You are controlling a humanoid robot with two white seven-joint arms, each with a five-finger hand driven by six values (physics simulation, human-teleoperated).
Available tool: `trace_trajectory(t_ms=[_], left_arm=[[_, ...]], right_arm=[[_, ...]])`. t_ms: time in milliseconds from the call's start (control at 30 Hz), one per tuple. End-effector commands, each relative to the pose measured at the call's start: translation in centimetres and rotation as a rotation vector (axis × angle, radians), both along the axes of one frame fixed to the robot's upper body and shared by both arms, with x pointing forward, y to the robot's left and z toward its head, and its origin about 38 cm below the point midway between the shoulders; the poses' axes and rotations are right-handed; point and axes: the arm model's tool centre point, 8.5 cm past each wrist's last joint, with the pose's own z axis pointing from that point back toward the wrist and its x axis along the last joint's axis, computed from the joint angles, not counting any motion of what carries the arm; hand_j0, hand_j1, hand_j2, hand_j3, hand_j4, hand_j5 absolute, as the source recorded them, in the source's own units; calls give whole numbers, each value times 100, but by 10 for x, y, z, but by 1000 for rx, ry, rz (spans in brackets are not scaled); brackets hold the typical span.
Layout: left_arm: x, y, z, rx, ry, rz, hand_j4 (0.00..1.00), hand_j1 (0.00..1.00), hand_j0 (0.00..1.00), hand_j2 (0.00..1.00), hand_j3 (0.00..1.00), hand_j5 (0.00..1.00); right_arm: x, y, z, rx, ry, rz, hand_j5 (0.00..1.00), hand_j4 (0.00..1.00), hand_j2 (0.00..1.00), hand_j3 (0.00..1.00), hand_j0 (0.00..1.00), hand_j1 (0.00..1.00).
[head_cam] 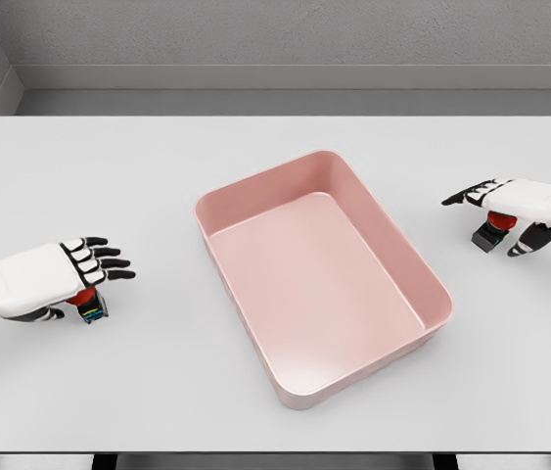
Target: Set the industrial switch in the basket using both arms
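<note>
One pink basket (326,377), two switches (92,307) (491,233), two hands (84,262) (495,199).

Pink basket (432,294), white table (109,166), red-and-black switches (493,231), black-tipped white fingers (109,262)

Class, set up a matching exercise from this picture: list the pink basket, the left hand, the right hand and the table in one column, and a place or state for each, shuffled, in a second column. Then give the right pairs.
1. pink basket
2. left hand
3. right hand
4. table

A. over a red-topped switch at the right edge
B. white, bearing everything
C. empty, in the middle
D. over a red-topped switch at the lower left

Pairs: 1-C, 2-D, 3-A, 4-B
</note>
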Motion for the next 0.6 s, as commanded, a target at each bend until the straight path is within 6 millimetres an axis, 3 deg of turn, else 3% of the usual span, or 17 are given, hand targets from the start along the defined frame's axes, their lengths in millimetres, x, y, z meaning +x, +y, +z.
trace_trajectory(t_ms=[0,200,333,567], left_arm=[[0,0,0,3,1,-1,100,100,100,100,100,100],[-2,0,-3,12,7,-6,100,100,100,100,100,100],[-2,0,-3,13,7,-5,100,100,100,100,100,100],[-1,1,-2,11,5,-4,81,81,81,81,81,81]], right_arm=[[2,-4,-3,4,6,-20,100,100,100,100,100,100],[2,-6,-5,1,9,-25,97,97,97,97,97,97],[2,-6,-6,-1,14,-22,86,86,86,86,86,86],[2,-7,-7,-7,15,-23,72,72,72,72,72,72]])
